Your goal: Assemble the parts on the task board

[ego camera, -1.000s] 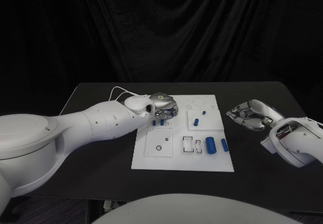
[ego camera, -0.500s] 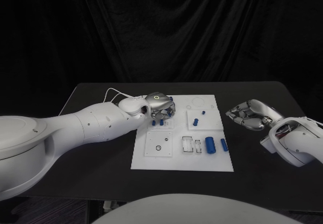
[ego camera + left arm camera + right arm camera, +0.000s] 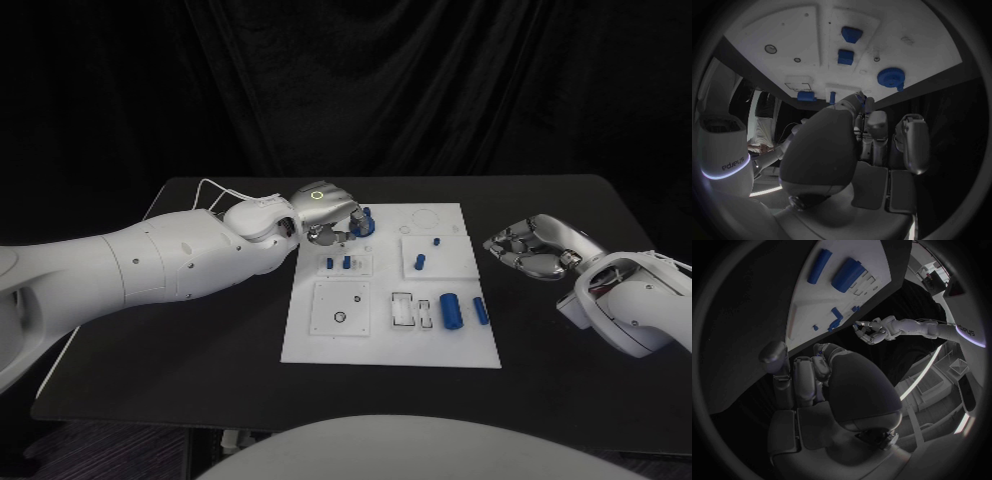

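The left hand [image 3: 330, 214] has lifted toward the bench's far edge, pinching a blue part [image 3: 365, 220]; the right hand [image 3: 531, 246] stays curled, holding nothing, beside the task board [image 3: 325, 345]

The robot's silver left hand [image 3: 329, 213] has drawn back from over the white rectangular task board [image 3: 346, 340] toward its far left corner, lifting a small blue cylindrical part [image 3: 365, 219] pinched in its fingertips; two short blue pegs [image 3: 340, 263] still stand exposed.
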{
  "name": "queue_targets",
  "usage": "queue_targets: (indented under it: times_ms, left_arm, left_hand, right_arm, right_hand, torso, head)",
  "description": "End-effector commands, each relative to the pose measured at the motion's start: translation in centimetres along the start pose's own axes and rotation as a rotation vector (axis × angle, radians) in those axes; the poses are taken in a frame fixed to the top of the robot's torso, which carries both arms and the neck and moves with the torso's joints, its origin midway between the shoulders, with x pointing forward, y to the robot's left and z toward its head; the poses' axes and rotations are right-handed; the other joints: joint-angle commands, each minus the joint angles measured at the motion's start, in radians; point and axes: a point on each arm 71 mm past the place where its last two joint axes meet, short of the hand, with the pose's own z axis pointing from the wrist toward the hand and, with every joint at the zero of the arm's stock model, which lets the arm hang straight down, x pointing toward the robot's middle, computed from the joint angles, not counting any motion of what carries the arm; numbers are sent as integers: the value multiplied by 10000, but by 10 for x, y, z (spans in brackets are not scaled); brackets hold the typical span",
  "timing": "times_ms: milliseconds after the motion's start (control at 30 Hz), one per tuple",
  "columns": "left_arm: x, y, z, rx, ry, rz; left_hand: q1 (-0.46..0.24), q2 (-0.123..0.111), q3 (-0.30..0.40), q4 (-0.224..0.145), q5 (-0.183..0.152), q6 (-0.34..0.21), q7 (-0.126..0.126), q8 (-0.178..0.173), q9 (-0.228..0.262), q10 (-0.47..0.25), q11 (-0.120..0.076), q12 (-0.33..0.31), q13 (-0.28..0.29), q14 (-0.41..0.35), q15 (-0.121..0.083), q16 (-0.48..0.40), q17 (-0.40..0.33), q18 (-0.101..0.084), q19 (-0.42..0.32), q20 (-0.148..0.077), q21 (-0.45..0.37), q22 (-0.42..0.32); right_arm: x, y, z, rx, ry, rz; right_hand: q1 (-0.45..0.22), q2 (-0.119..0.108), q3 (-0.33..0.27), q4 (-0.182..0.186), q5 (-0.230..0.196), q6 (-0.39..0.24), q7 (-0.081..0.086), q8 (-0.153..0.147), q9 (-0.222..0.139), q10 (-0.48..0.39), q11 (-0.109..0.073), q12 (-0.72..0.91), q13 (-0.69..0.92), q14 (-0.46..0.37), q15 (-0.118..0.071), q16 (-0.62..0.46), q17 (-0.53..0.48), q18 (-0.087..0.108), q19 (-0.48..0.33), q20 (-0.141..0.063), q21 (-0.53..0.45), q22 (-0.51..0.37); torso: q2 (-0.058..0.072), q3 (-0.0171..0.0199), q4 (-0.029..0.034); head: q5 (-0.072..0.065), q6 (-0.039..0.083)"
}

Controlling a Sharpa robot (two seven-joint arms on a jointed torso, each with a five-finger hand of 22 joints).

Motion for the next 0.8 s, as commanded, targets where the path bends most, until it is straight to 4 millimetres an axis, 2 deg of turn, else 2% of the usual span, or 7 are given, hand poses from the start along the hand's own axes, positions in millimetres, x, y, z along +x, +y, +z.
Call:
queue_targets:
  times_ms: [33,300,500,800]
  left_arm:
    - [-1,1,-3,-219,242,-56]
    - [3,10,-9,-516,707,-78]
    - [7,13,-10,-727,882,-85]
    - [12,17,-7,-968,1164,-79]
  left_hand:
    - [-117,24,69,15,-84,79,-3,7,-16,35,63,-97,-41,10,18,-92,-98,-41,20,-16,-84,1894]
    - [-136,29,109,31,-226,120,26,5,-29,88,94,-231,-81,-40,33,-205,-225,-24,-25,-11,-185,1868]
    - [-165,34,115,52,-293,131,46,-1,-36,172,119,-261,-84,-36,39,-231,-258,-31,-10,-9,-153,1878]
    - [-135,37,137,31,-314,142,52,-2,-39,212,123,-285,-88,-45,41,-260,-294,-26,-21,-9,-181,1871]
  right_arm:
    - [2,-1,0,158,118,2]
    - [3,-1,0,161,149,8]
    - [3,0,1,150,157,13]
    - [3,-1,0,166,153,10]
  right_hand:
    - [-25,-52,61,-16,62,-17,32,-17,4,3,16,-3,-8,55,-19,-45,268,118,18,-1,-26,1133]
    - [-27,-45,68,-16,60,-6,32,-12,7,-6,17,-10,-16,50,-17,-52,263,119,13,-1,-40,1129]
    - [-27,-45,68,-16,60,-6,32,-12,7,-6,17,-10,-16,50,-17,-52,263,119,13,-1,-40,1129]
    - [-27,-45,68,-16,60,-6,32,-12,7,-6,17,-10,-16,50,-17,-52,263,119,13,-1,-40,1129]
  torso:
    - [-4,3,0]
    - [-23,4,11]
    - [7,-11,2]
    - [14,5,-14]
  head:
    - [-4,-1]
    - [-20,-1]
    - [-17,-1]
    - [4,-1]
